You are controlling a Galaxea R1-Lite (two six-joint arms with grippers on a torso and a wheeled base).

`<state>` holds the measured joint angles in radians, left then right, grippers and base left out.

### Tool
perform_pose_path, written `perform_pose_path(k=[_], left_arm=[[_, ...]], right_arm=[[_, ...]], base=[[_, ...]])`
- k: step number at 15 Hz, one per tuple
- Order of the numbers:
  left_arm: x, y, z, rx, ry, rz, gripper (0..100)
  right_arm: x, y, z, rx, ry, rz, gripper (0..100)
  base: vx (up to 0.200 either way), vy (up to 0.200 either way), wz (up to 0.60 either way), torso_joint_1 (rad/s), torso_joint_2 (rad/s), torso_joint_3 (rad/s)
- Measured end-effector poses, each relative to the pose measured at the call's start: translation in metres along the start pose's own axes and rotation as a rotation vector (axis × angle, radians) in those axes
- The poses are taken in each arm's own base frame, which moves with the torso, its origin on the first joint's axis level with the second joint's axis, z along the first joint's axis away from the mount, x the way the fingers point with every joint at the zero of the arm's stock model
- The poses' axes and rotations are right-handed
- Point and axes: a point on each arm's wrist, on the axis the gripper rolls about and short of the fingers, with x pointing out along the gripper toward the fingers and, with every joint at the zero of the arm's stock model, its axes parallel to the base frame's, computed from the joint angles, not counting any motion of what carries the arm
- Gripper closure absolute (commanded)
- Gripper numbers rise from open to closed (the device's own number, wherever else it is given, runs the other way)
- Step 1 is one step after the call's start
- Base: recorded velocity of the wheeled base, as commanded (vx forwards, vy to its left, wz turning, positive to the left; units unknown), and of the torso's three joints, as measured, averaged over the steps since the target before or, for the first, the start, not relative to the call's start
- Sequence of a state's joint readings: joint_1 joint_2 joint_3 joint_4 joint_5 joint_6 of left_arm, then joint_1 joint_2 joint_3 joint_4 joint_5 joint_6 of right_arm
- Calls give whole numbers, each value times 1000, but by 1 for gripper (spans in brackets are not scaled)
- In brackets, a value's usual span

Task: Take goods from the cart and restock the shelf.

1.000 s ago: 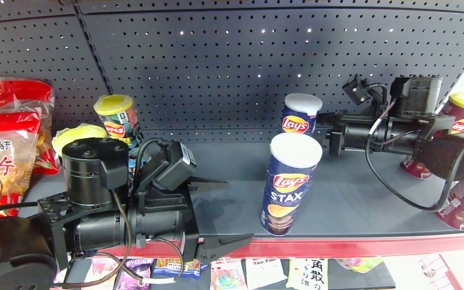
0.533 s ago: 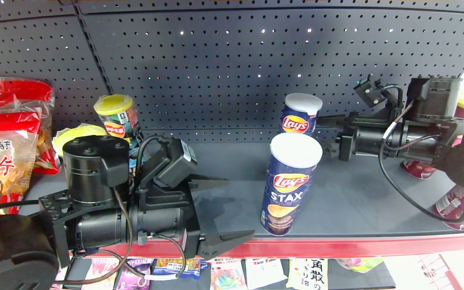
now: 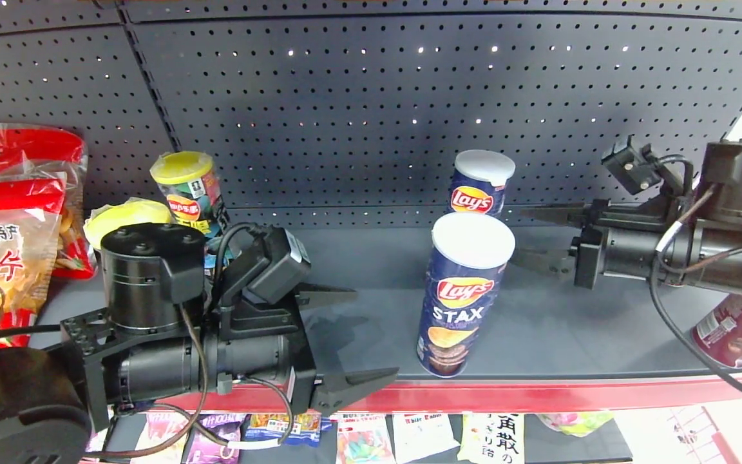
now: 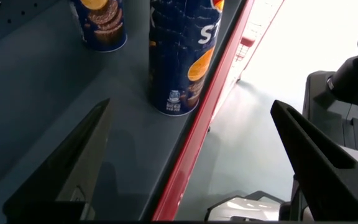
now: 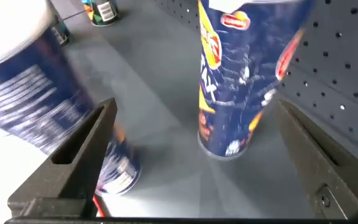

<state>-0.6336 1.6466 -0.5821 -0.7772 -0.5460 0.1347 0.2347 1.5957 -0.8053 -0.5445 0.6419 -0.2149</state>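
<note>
Front can: I see a tall dark-blue chip can [image 3: 466,293] with a flat white lid. It stands upright on the shelf [image 3: 558,328], close to the red lip [image 3: 538,393]. Its wall is glossy and printed, with a picture of chips near the foot.
Rear can: a second blue can [image 3: 479,183] with the same white lid stands upright straight behind the front can, against the pegboard [image 3: 371,109].
Left gripper: my left gripper [image 3: 376,334] lies level to the left of the front can and points toward it. Its fingers are spread wide with nothing between them. One finger is over the shelf and the other is out past the red lip. From the left wrist, the front can stands ahead of the gap, apart from both tips.
Right gripper: my right gripper [image 3: 519,233] lies level to the right of the front can and points at the two cans. Its fingers are spread and hold nothing. The tips are near the cans but apart from them. From the right wrist, the rear can stands ahead between the fingers.
Finger shape: black matte wedges that taper to points.
Shelf surface: a smooth grey deck with a glossy red front edge. The back wall is dark perforated metal.
Left of the front can: beyond my left gripper stand yellow-lidded tubs [image 3: 187,187] and crinkly red snack bags [image 3: 7,225].
Right of the front can: a maroon can [image 3: 738,328] is partly hidden by my right arm.
</note>
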Motion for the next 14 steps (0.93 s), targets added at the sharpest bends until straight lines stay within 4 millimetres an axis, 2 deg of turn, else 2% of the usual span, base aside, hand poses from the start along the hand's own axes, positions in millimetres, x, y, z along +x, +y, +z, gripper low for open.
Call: perform_pose_path(k=[14], left_arm=[[-5, 14, -9, -26, 37, 132, 0]], right_arm=[[-72, 59, -26, 7, 23, -76, 0]], base=[[0, 0, 0, 0, 0, 0]])
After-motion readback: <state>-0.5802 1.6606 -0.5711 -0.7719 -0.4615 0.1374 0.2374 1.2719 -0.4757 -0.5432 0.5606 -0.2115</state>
